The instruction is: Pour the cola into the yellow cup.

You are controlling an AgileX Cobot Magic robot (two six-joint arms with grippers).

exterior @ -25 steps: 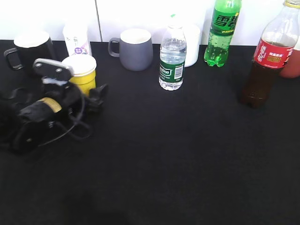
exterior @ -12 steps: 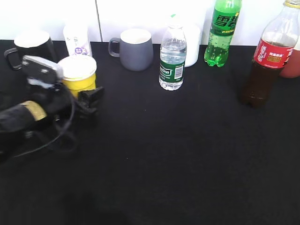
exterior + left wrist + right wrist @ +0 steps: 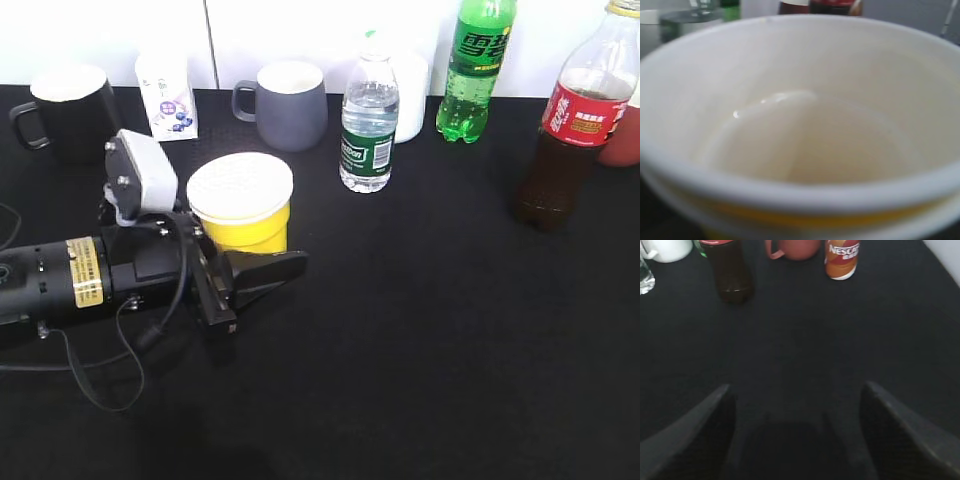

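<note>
The left gripper [image 3: 235, 275], clasping the small tapered yellow plastic cup [image 3: 242, 205] (white inside, empty), has carried it from upper left toward centre, nearer the tall clear cola bottle [image 3: 565, 130]; the right gripper [image 3: 795, 435] gapes wide

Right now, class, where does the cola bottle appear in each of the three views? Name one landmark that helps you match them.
Exterior view: the cola bottle stands at the far right, near the back wall.
Left wrist view: only a red and dark sliver at the top edge, behind the yellow cup; probably the bottle.
Right wrist view: upper left, top cropped.
Shared landmark: the pinkish-red mug beside it, also visible at the exterior view's right edge.
</note>
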